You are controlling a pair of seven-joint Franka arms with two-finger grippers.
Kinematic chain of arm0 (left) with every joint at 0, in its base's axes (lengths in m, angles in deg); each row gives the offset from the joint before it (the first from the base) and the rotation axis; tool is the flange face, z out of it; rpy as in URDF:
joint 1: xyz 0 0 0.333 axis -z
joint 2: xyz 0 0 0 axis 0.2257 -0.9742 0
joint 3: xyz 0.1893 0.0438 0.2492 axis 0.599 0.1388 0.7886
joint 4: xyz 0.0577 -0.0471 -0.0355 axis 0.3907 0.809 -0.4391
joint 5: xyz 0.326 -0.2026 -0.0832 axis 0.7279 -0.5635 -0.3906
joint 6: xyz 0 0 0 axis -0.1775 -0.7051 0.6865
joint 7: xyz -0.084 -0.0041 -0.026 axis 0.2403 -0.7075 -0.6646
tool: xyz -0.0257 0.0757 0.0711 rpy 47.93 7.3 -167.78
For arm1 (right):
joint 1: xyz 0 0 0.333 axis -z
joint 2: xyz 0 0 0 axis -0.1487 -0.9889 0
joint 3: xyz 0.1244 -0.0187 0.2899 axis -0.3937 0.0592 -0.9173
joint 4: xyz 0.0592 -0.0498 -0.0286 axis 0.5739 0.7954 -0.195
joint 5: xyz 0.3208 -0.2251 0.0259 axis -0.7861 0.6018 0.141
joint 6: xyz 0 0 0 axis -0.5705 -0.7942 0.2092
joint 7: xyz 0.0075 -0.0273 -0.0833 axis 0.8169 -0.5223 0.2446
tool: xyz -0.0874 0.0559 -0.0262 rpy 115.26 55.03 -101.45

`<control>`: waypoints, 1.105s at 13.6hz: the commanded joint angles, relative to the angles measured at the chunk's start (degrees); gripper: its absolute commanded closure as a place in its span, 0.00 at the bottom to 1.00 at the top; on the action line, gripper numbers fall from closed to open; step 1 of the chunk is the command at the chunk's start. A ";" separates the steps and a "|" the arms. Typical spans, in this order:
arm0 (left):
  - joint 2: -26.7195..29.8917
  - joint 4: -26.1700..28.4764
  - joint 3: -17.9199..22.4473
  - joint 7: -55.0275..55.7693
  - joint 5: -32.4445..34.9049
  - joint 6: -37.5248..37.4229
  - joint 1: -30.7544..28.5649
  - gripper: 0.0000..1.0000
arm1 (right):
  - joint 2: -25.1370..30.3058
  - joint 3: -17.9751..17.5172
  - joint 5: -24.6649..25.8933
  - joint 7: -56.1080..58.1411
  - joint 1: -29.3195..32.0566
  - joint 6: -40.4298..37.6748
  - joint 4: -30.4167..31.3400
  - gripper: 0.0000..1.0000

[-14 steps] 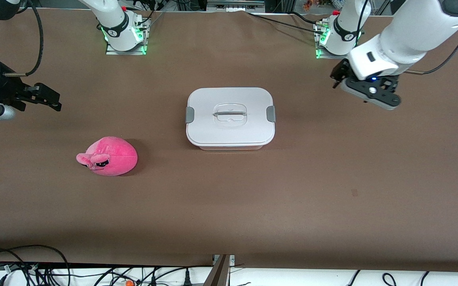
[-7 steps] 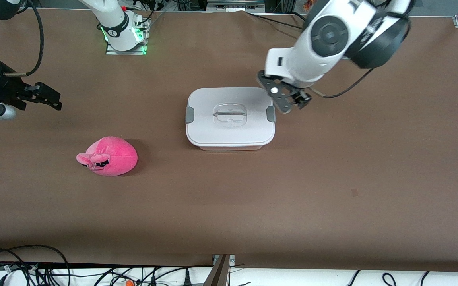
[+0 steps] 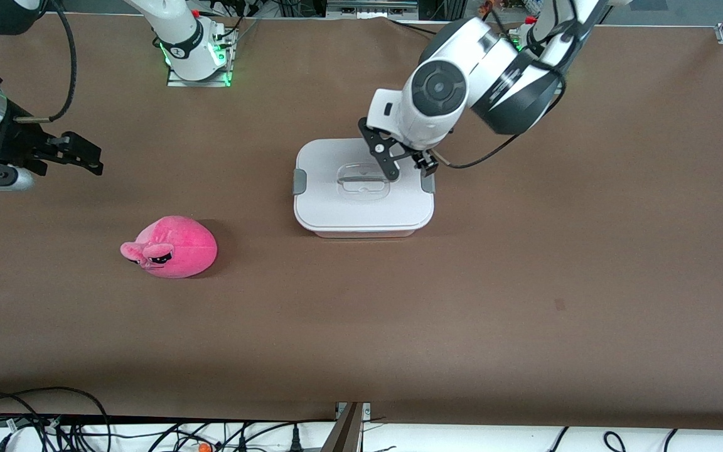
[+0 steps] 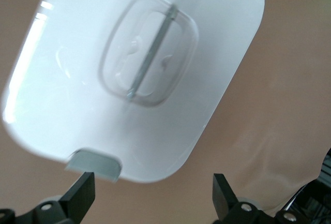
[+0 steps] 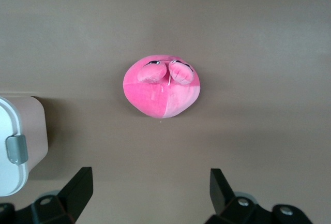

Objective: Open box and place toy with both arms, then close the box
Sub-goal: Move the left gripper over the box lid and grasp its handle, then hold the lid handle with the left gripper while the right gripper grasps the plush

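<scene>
Box: the rounded-rectangular pale-pink plastic box (image 3: 363,231) sits mid-table, its white lid (image 3: 361,201) still seated, a grey clip (image 3: 299,181) at each short end and a recessed clear handle (image 3: 363,181) in the middle.
Toy: the round bright-pink plush toy (image 3: 172,247) lies on the bare table, nearer the front camera than the box and toward the right arm's end, well apart from it.
Left gripper: the left gripper (image 3: 407,166) hangs over the lid between the handle and the clip at the left arm's end, fingers spread, holding nothing.
Right gripper: the right gripper (image 3: 79,155) waits released above the right arm's end of the table, looking down on the toy.
Step in hand: probably releasing a clip or taking the handle; the wrist view leaves the target unsure.
Doing it well: square the fingers to the target, descend straight, and lift the lid level so the tub stays put.
Surface: plain brown matte table cover (image 3: 524,282).
Room: loose black cables (image 3: 54,420) lie along the table edge nearest the front camera.
</scene>
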 commanded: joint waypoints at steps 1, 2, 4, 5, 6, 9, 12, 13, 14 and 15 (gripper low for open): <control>-4.53 -2.18 0.40 -0.67 5.08 6.53 5.97 0.00 | -2.36 0.39 -0.39 0.26 -0.86 0.90 -1.08 0.00; -7.15 -2.79 0.14 -0.49 7.73 9.44 7.21 0.00 | -2.36 0.74 -1.61 0.26 -0.51 1.34 -0.99 0.00; -10.06 -9.36 1.36 0.03 15.10 8.25 14.05 0.00 | -2.62 0.83 -3.73 0.26 1.24 2.57 -0.99 0.00; -10.07 -9.73 1.46 0.12 17.06 7.81 14.69 0.00 | -2.71 0.83 -3.82 0.26 1.60 4.23 -0.91 0.00; -10.16 -9.74 1.37 1.17 16.90 7.80 14.78 0.00 | -2.97 1.00 -3.74 -0.08 1.78 4.68 -0.73 0.00; -11.21 -10.18 1.63 5.75 21.09 7.71 15.49 0.00 | -5.25 1.09 -3.04 0.35 2.22 4.77 -0.64 0.00; -11.39 -10.26 1.63 5.93 21.21 7.80 14.52 0.00 | -9.73 1.01 -3.74 5.87 2.13 5.38 -0.38 0.00; -11.56 -10.26 1.63 5.49 21.21 7.80 13.30 0.00 | -11.48 0.92 -3.91 6.06 2.13 6.43 0.49 0.00; -11.13 -9.74 1.54 5.31 22.08 7.54 12.76 0.00 | -12.02 0.74 -4.35 5.98 1.96 7.66 2.07 0.00; -11.04 -9.65 1.63 3.57 22.35 7.54 12.93 0.00 | -12.29 0.65 -4.61 5.54 1.43 10.29 4.17 0.00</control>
